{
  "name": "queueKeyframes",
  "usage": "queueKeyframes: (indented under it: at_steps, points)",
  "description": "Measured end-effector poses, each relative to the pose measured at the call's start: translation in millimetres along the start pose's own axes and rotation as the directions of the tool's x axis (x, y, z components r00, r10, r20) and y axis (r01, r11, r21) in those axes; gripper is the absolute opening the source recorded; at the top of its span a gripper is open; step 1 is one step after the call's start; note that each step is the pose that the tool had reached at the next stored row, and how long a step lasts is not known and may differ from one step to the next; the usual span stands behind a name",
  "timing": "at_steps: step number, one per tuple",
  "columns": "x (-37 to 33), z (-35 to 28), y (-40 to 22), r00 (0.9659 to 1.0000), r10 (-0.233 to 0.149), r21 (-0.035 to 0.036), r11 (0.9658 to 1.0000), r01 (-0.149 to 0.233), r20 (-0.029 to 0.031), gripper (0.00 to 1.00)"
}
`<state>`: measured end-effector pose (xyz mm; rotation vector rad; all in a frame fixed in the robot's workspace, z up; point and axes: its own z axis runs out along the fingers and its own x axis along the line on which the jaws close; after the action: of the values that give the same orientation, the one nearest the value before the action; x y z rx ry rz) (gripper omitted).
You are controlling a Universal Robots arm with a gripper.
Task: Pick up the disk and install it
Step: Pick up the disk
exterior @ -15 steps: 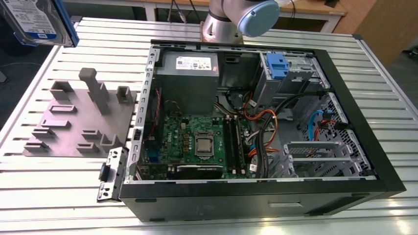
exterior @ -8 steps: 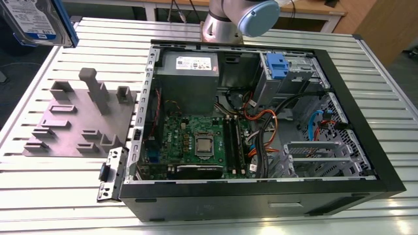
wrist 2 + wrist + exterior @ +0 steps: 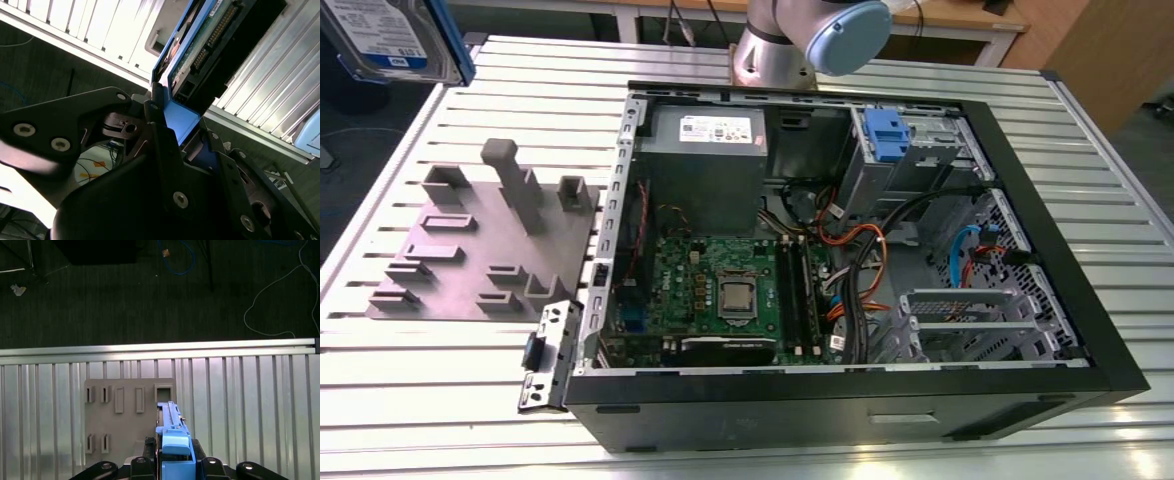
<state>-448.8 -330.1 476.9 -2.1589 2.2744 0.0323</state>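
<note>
The disk (image 3: 384,35), a silver drive with a white-and-blue label in a blue carrier bracket, hangs high above the table's far corner on the exterior view's left. In the second wrist view my gripper (image 3: 176,125) is shut on the disk (image 3: 210,45), with the black fingers (image 3: 162,145) clamped on the blue bracket's end. The first wrist view looks along the disk (image 3: 172,432), held edge-on over a grey fixture plate (image 3: 127,415). The open computer case (image 3: 854,250) lies on the table well away from the disk.
Inside the case are a grey drive cage (image 3: 927,150) with a fixed blue tab (image 3: 886,135), a power supply (image 3: 707,130), a motherboard (image 3: 727,290), orange cables (image 3: 861,255) and a lower metal bracket (image 3: 974,320). The grey fixture plate (image 3: 480,245) with upright posts lies on the slatted table (image 3: 440,400).
</note>
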Motion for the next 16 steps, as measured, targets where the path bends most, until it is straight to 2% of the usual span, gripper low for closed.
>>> queueKeyframes:
  at_steps: [4,11,16]
  points:
    - [1.6,-2.0,-0.1,1.0,0.0,-0.0001,1.0,0.0,-0.0005,0.37]
    - [12.9,-2.2,-0.7,1.0,0.0,0.0,1.0,0.0,-0.0006,0.37]
    - [14.1,-2.3,-0.7,1.0,0.0,0.0,1.0,0.0,-0.0006,0.37]
